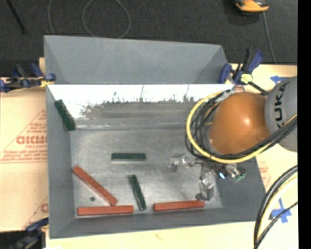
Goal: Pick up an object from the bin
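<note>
Approach stage: gripper (192, 176) hangs wide open and empty just above the red stick (179, 206) near the bin (135, 61) front wall, and I reckon it needs lowering, then closing.

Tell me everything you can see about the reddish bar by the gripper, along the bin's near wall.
The flat reddish-brown bar is long, thin and straight-edged, matte, perhaps painted wood or plastic. It lies flat on the floor of the grey metal bin, along the near wall. The gripper hangs over its right end; contact cannot be told. Its left end is clear of the other sticks.
</note>
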`<state>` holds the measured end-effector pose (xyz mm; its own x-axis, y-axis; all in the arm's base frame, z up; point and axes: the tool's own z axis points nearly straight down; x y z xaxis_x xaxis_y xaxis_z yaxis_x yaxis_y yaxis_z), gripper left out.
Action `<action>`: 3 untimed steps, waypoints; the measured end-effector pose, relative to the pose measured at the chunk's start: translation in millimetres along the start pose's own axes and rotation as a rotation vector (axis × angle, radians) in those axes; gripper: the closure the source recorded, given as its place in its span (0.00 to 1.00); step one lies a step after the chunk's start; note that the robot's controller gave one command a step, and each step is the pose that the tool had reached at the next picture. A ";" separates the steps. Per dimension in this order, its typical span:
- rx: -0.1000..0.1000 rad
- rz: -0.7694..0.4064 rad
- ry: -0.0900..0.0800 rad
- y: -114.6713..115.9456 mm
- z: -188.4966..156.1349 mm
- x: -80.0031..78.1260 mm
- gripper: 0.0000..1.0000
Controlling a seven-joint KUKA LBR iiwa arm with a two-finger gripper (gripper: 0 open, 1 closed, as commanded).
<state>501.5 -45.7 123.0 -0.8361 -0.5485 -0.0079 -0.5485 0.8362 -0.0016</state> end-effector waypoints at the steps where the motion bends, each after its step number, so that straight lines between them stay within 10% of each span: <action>1: 0.002 0.004 -0.002 -6.8 15.9 -90.2 0.00; 2: -0.001 -0.036 -0.002 58.9 -22.4 -141.8 0.00; 3: -0.001 -0.051 0.002 45.2 56.5 -182.1 0.00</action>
<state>629.4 92.2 67.9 -0.8072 -0.5902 -0.0056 -0.5903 0.8072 -0.0007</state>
